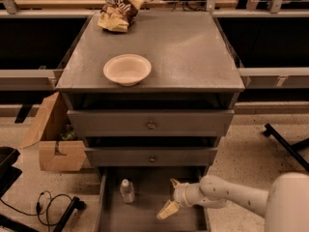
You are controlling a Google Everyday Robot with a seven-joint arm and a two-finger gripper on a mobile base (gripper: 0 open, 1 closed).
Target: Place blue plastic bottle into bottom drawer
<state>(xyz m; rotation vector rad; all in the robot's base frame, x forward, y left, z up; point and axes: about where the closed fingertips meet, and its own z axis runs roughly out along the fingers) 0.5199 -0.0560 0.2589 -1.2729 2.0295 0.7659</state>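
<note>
The blue plastic bottle [127,191] stands upright in the bottom drawer [145,219] beneath the desk's [193,57] front edge, with the end effector [171,197] nearby, apart, spread open and empty.

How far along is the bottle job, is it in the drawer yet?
Done: the small clear blue plastic bottle stands upright in the open grey metal bottom drawer. In hand: nothing; the gripper is open inside the drawer, right of the bottle, not touching it. Left: probably just withdrawing the gripper.
</note>
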